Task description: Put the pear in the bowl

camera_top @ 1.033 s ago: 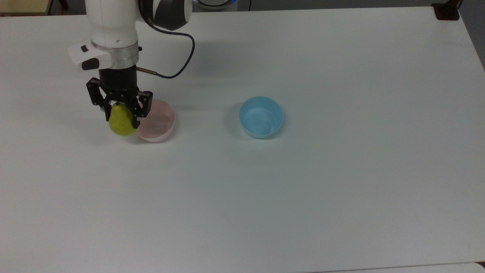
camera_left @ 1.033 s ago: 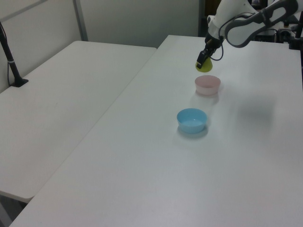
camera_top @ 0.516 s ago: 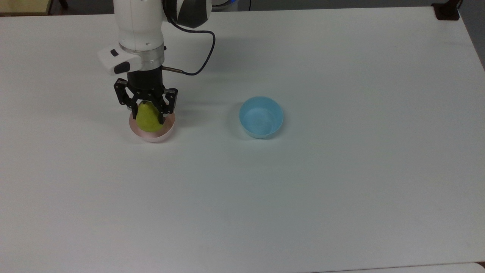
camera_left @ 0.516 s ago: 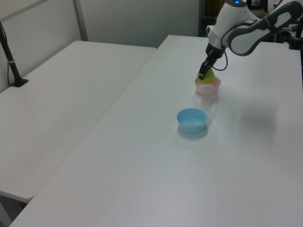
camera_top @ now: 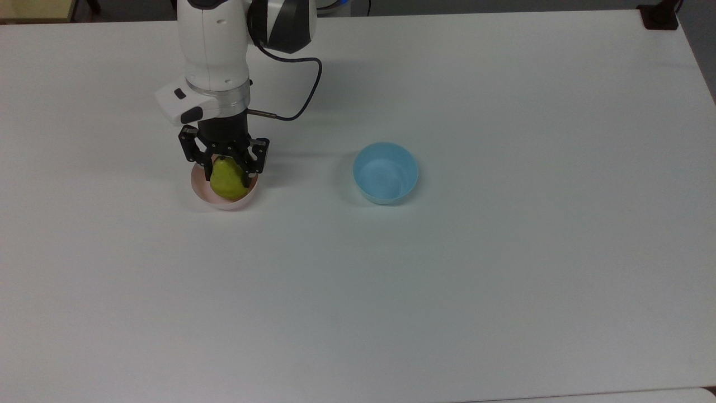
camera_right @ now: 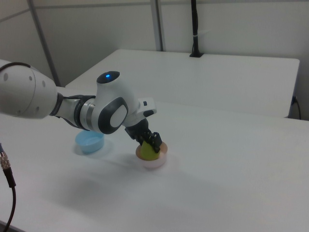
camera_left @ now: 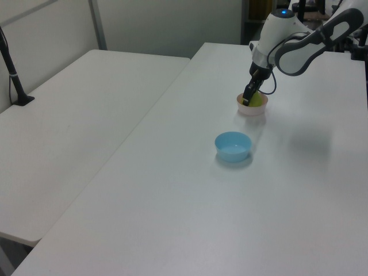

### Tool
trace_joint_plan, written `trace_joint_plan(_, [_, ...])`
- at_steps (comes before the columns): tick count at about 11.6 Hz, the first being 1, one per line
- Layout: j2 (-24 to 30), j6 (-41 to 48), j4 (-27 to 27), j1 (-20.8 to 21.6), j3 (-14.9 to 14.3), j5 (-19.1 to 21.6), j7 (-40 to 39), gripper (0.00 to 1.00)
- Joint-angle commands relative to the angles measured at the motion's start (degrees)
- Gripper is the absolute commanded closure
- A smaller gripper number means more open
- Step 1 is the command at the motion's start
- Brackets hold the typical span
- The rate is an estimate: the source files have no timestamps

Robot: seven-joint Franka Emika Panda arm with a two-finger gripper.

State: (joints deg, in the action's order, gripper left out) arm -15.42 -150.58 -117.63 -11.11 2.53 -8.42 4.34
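The yellow-green pear (camera_top: 228, 182) sits low inside the pale pink bowl (camera_top: 197, 187) at the top view's left, its narrow end pointing up toward the wrist. My gripper (camera_top: 226, 171) comes down from above, and its black fingers are shut on the pear's sides, reaching into the bowl. In the left view the pear (camera_left: 257, 101) shows as a green patch over the pink bowl (camera_left: 252, 110) beside the gripper (camera_left: 247, 100). The right view has the pear (camera_right: 148, 153) in the bowl (camera_right: 155, 163) under the gripper (camera_right: 151, 143).
A light blue bowl (camera_top: 385, 172) of the same size stands empty to the top view's right of the pink one, well apart. The white table (camera_top: 447, 291) is bare around both bowls. A black cable (camera_top: 302, 84) loops off the wrist.
My gripper carried the pear from beside the pink bowl's left rim in the top view to over the bowl, then lowered it inside.
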Motion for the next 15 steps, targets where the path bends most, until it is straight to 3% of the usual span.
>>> trace_joint_plan(1, [-0.13,0.81,0.21,0.04,-0.33,-1.16,-0.30,0.29])
trace_joint_plan(2, [-0.05,0.90,0.30,0.04,-0.42,-1.16,-0.38,0.19])
trace_joint_plan(3, [0.21,1.33,0.91,-0.05,-0.42,-1.16,-0.30,0.02])
trace_joint_plan(4, [0.65,1.42,1.00,-0.05,-0.59,-1.16,-0.30,0.00])
trace_joint_plan(6, [2.14,3.60,2.05,-0.05,-0.68,-1.16,-0.38,0.00])
trace_joint_plan(10, [2.24,25.72,15.73,0.82,-0.07,-0.72,-0.21,0.00])
trace_joint_plan(13, [3.28,38.13,23.57,4.15,0.02,-0.10,-0.12,0.00])
trace_joint_plan(15, [7.31,41.92,23.77,7.14,0.02,0.95,-0.03,0.00])
